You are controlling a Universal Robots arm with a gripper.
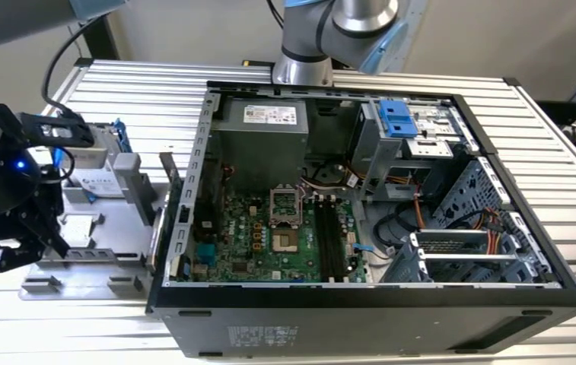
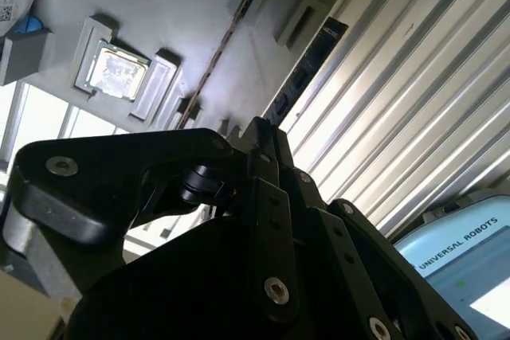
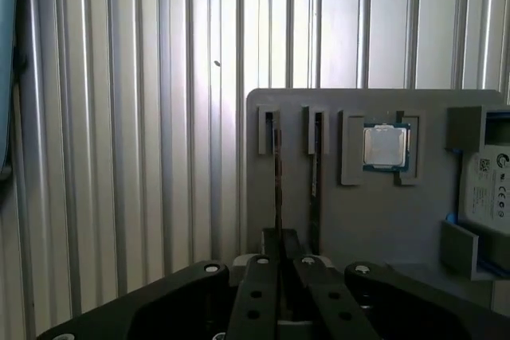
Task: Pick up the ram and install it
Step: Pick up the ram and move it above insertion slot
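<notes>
Hanging low over the grey tray [image 3: 374, 220] at the exterior view's left, the hand [image 3: 280, 244] is clenched on the ram [image 3: 276, 189], its pads drawn close together with the thin board running in between them. The ram hangs on edge above the tray, its far end clear of its narrow slot. A second stick [image 3: 316, 173] stands just beside it in the neighbouring slot, apart from the hand; the second wrist view shows that stick's dark face and row of chips. Further along the tray lie a square processor chip [image 3: 386, 146] in its own recess and a silver hard drive [image 3: 488, 189] with a white label. The tray rests on a ribbed metal worktop [image 3: 119, 117]. In the exterior view the open computer case [image 1: 369, 327] lies on the worktop just beside the tray, with its green motherboard [image 1: 257, 236] and long black slots [image 1: 330, 236] facing up.
</notes>
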